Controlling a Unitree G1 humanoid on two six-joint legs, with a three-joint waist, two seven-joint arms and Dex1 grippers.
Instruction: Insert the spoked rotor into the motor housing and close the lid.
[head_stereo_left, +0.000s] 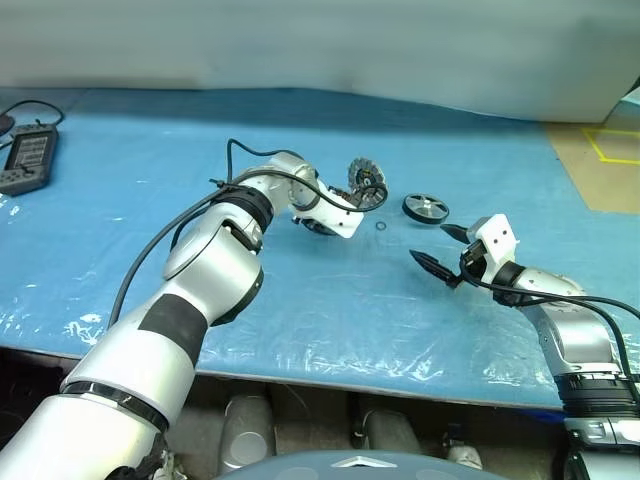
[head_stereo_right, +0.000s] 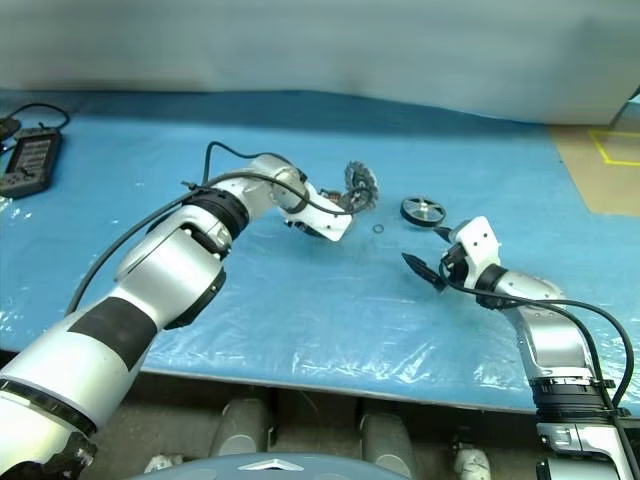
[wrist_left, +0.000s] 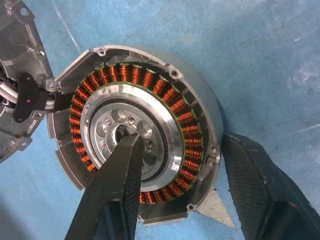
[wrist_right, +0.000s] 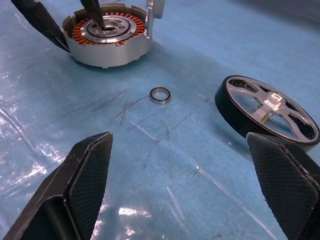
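The blue plastic-covered table (head_stereo_left: 330, 300) carries all parts. The left arm (head_stereo_left: 200, 270) reaches in from 7 o'clock to the table centre. The right arm (head_stereo_left: 560, 310) enters from 4 o'clock and stops short of the parts.

The left gripper (wrist_left: 182, 172) is at the motor housing (wrist_left: 150, 70), which sits just above the table centre. One black finger (wrist_left: 117, 185) points into the dark central bore of the housing; the other finger (wrist_left: 260, 190) stands outside the silver shell wall. The jaws are thus part-closed across the copper winding ring and the wall. Firm clamping cannot be confirmed from the views. In the head views the housing's open lid appears tilted on edge at the gripper tip.

The right gripper (wrist_right: 180, 185) hangs above the sheet at 4 o'clock from the housing, jaws spread wide with nothing between them.

The spoked rotor (wrist_right: 267, 107) lies flat on the sheet at 3 o'clock from the housing, near it but apart, spokes and hub facing up. It is outside the housing.

A handheld controller (head_stereo_left: 28, 158) with a cable lies at the far 10 o'clock corner of the table.

A small metal ring (wrist_right: 160, 95) lies on the sheet between housing and rotor, touching neither.
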